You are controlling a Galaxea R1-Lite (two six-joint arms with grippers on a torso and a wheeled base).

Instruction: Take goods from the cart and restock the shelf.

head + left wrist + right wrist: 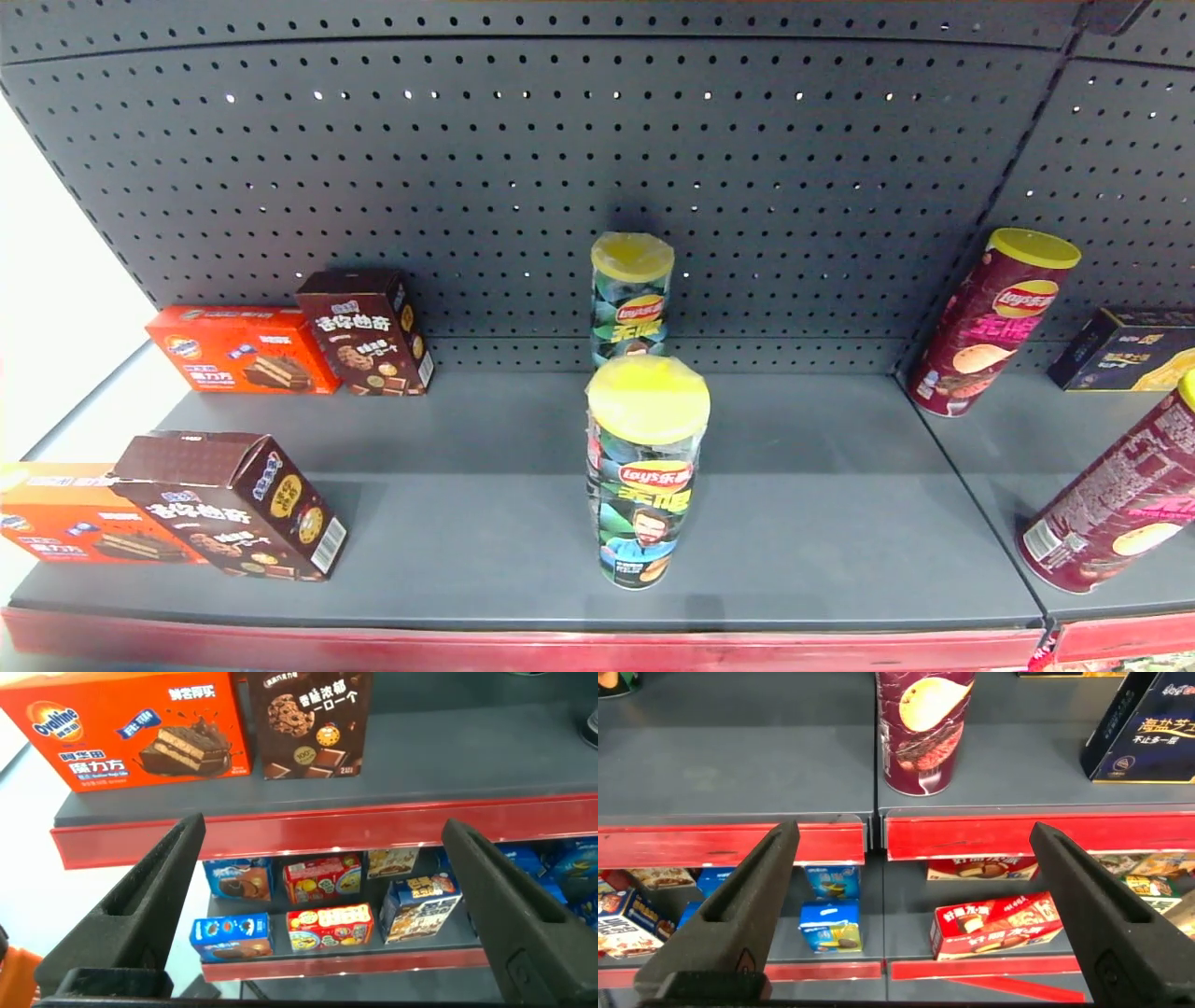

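Observation:
Two green chip cans with yellow lids stand upright mid-shelf, one at the front (642, 485) and one behind it (631, 294) against the pegboard. My left gripper (324, 826) is open with nothing between its fingers, level with the shelf's red front edge (93, 845), below an orange wafer box (131, 728) and a brown cookie box (308, 719). My right gripper (915, 829) is open and holds nothing, facing the red edge (990, 835) below a maroon chip can (924, 728) and a dark blue box (1148, 728).
The grey shelf (822, 504) has orange boxes (238, 350) and brown boxes (233, 504) at the left. Maroon cans (990, 322) and a dark blue box (1120, 350) fill the right bay. Bare shelf lies either side of the green cans. A lower shelf holds several small boxes (322, 929).

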